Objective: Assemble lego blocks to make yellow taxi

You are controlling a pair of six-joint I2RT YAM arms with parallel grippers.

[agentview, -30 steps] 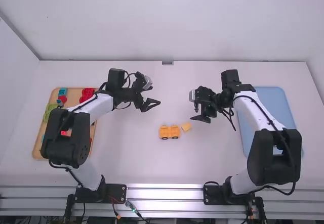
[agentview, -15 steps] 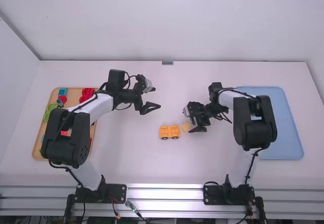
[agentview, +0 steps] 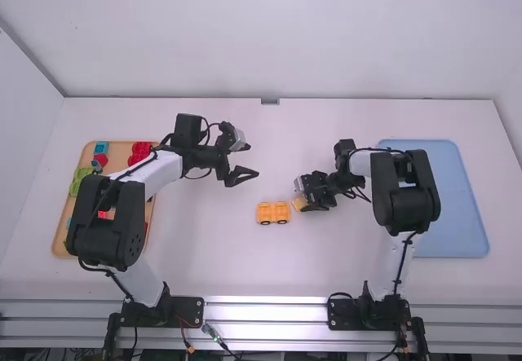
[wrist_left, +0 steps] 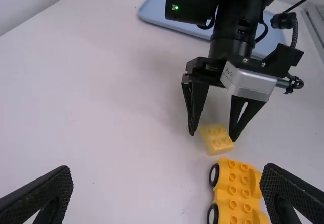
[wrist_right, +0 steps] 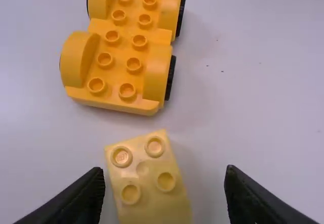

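White table (agentview: 204, 255) had the yellow brick (wrist_right: 149, 183) beside the wheeled base (wrist_right: 122, 52), near the middle; right gripper (wrist_left: 212, 137) sat open around it, left gripper (wrist_left: 167, 169) open too. Looked light, stiff, kinda slick, best pinched by flat sides

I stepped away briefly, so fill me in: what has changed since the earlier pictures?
The right pincer has moved in toward the wheeled base, down and to the left in the high view, and is now at the pale yellow block, fingers open. Nothing was gripped or let go. The block and the yellow wheeled base stayed put; the left pincer barely shifted.
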